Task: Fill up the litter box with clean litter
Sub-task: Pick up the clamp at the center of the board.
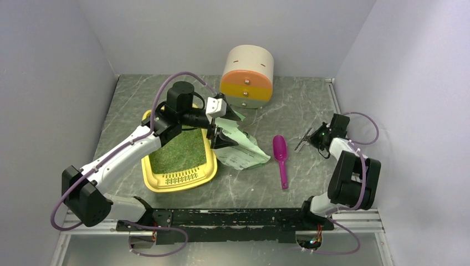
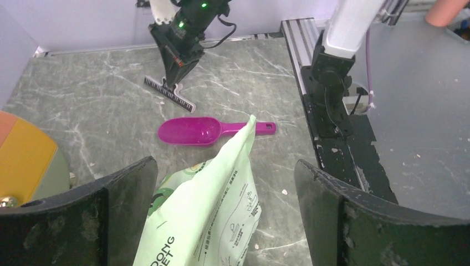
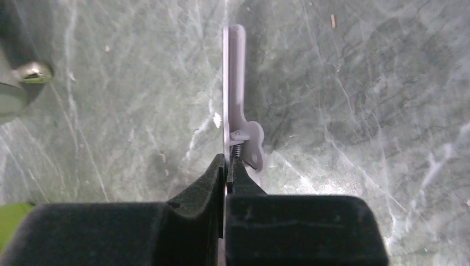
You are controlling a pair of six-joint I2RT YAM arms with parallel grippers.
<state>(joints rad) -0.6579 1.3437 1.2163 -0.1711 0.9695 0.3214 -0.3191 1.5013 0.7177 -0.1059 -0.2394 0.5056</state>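
pouring seems still to come, tray (image 1: pixel 152 178) holds a green grass mat; left claw (image 2: pixel 224 216) spread over bag (image 1: pixel 242 153), right claw (image 3: pixel 226 173) pinching perhaps a clip (image 3: pixel 236 100).

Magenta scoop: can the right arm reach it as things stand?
Probably reachable: the scoop lies in the open between the bag and the right arm. But the right fingers are shut on a grey clip, so grasping must wait.
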